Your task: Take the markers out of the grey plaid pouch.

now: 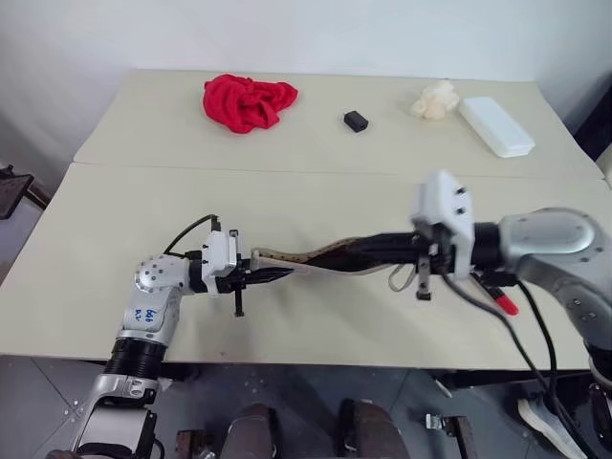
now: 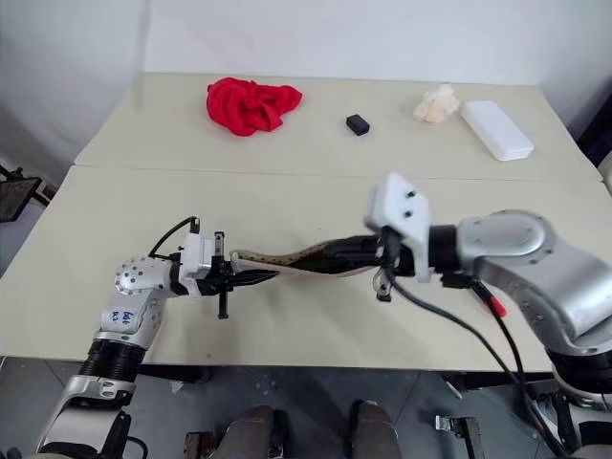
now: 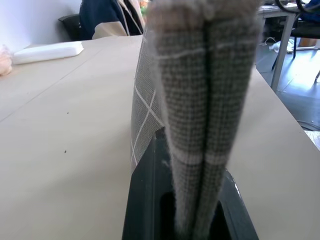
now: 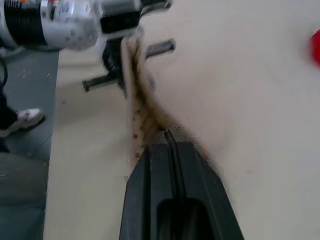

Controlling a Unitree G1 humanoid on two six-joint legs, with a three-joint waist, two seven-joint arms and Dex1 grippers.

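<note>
Left claw point(image 1: 273, 277) clamped on one end of the pouch point(image 1: 316, 258) — grey plaid fabric pinched between the black fingers point(image 3: 145, 210) in the left wrist view. Right claw point(image 2: 356, 256) closed at the pouch's other end, fingers point(image 4: 170, 200) pressed together without gripping the fabric. Pouch held out by the left claw toward the right one, lifted clear of the surface point(image 1: 115, 220), sagging a little mid-span, dark inner side showing along the open top. Cannot tell whether any marker lies inside; nothing of a marker's body visible at the pouch.

Beyond the pouch, toward the far edge of the surface: red cloth point(image 1: 249, 101) bunched up, well apart from the pouch and off toward the left claw's side. Small black block point(image 1: 356, 120) farther along — roughly behind the pouch's middle. Cream crumpled lump point(image 1: 435, 99) past that, just beside a white oblong case point(image 1: 495, 125) on the right claw's side.
</note>
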